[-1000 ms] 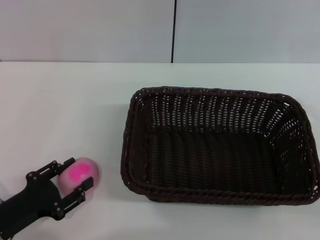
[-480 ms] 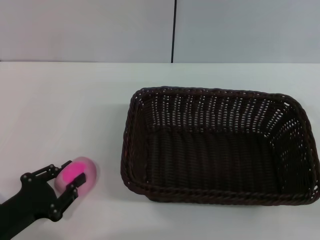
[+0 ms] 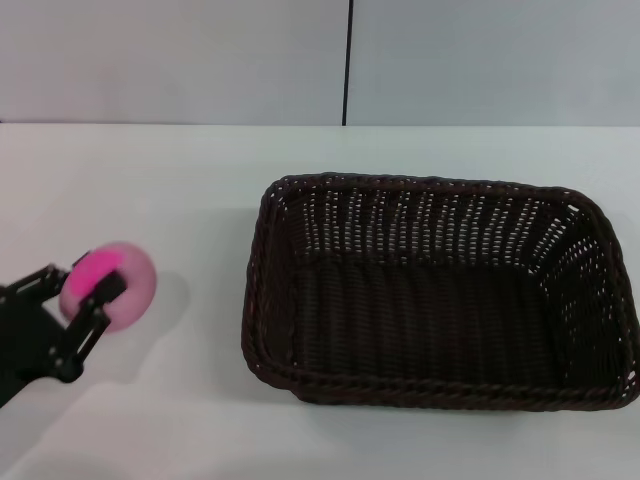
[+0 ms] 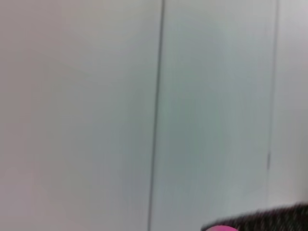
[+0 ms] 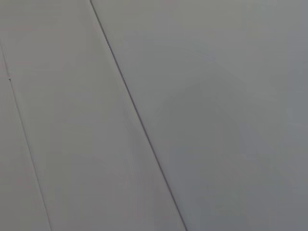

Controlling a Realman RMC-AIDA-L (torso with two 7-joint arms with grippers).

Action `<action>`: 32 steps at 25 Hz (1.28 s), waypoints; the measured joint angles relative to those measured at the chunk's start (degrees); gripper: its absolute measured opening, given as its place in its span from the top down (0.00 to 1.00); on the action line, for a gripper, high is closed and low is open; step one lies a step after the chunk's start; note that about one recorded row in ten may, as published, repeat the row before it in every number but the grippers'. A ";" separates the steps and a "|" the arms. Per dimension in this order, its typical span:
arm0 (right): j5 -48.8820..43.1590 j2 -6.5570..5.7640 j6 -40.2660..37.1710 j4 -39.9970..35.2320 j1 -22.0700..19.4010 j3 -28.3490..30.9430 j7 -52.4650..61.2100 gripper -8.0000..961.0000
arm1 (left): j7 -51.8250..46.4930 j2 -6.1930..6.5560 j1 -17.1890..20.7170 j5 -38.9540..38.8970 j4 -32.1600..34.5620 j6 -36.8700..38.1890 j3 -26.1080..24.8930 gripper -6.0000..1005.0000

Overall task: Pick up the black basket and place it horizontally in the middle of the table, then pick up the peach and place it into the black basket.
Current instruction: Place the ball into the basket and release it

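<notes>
The black basket lies lengthwise across the white table, right of the middle, open side up and empty. My left gripper is at the left edge of the head view, shut on the peach, a pale pink ball with a magenta blotch, held above the table with its shadow below. In the left wrist view a sliver of the peach and the basket's dark rim show at the edge. The right gripper is out of view.
A grey wall with a dark vertical seam stands behind the table. The right wrist view shows only wall panels.
My left gripper closed on the peach and lifted it off the table, moving up and left in the head view. The basket has not moved.
</notes>
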 joint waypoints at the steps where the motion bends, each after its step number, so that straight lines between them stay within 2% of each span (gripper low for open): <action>1: 0.01 0.03 -0.07 0.00 0.11 -0.13 0.00 0.38 | 0.00 -0.17 -1.15 -0.02 0.17 1.91 -0.15 0.67; 5: 0.02 0.16 -0.28 0.00 0.65 -0.37 0.00 0.38 | -0.02 -0.40 -2.96 -0.03 -1.25 3.78 0.02 0.70; 8: 0.02 0.21 -0.33 0.07 1.14 -0.48 0.00 0.38 | 0.49 -0.68 -5.57 0.47 -7.88 3.56 0.46 0.76; 11: 0.02 0.26 -0.45 0.20 1.48 -0.54 0.00 0.38 | 1.05 -0.75 -6.17 0.52 -11.42 2.72 0.96 0.79; 14: 0.02 0.29 -1.22 0.62 1.78 -0.46 0.00 0.38 | 3.10 -0.79 -6.94 0.66 -15.24 1.36 3.17 0.81; 15: 0.10 0.29 -1.99 0.79 1.80 -0.24 0.00 0.38 | 6.17 -0.80 -7.83 0.77 -18.08 -0.24 6.69 0.82; 16: 0.10 0.29 -1.99 0.79 1.80 -0.24 0.00 0.38 | 6.17 -0.80 -7.83 0.77 -18.08 -0.24 6.69 0.82; 17: 0.18 0.29 -2.33 0.79 1.71 -0.12 0.00 0.38 | 7.99 -0.79 -8.61 0.80 -20.04 -2.41 9.23 0.83; 19: 0.28 0.29 -2.87 0.84 1.44 0.01 0.00 0.38 | 8.73 -0.78 -9.09 0.79 -21.92 -5.11 10.97 0.84; 21: 0.46 0.28 -3.30 1.04 1.03 0.14 0.00 0.38 | 10.33 -0.79 -9.38 0.79 -25.72 -9.94 12.72 0.84; 25: 0.58 0.15 -3.76 1.77 0.65 0.19 -0.23 0.38 | 16.41 -0.75 -8.40 0.63 -30.18 -13.95 12.42 0.84; 29: 0.60 0.10 -3.92 1.84 0.58 0.19 -0.31 0.38 | 18.43 -0.61 -8.13 0.60 -31.01 -15.10 12.30 0.84; 32: 0.62 0.05 -3.96 1.85 0.59 0.26 -0.44 0.38 | 18.40 -0.58 -8.18 0.43 -31.07 -15.47 12.16 0.73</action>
